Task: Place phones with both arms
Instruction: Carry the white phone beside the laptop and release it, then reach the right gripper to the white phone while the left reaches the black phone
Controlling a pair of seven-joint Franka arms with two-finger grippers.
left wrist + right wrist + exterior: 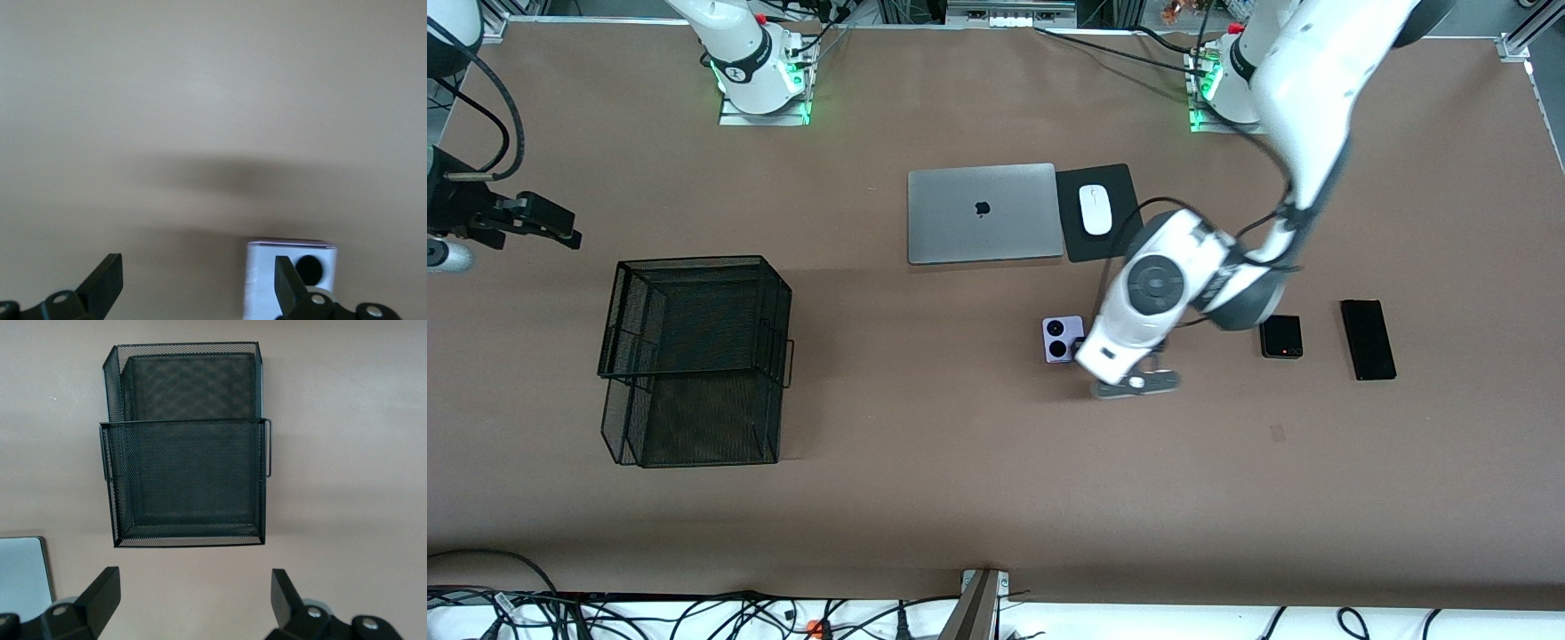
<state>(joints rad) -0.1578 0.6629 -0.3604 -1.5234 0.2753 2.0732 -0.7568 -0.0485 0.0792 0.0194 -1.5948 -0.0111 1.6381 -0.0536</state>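
The white-lavender phone with two black circles lies flat on the table, nearer the front camera than the laptop. My left gripper hangs open just above the table beside it. One of its fingers is over the phone, the other over bare table, and it holds nothing. The small squarish black phone and the long black slab lie toward the left arm's end. My right gripper waits open and empty at the right arm's end, with the basket in its wrist view.
A black wire-mesh basket stands toward the right arm's end. The shut silver laptop lies mid-table, with a white mouse on a black pad beside it. The left arm's forearm passes beside the pad.
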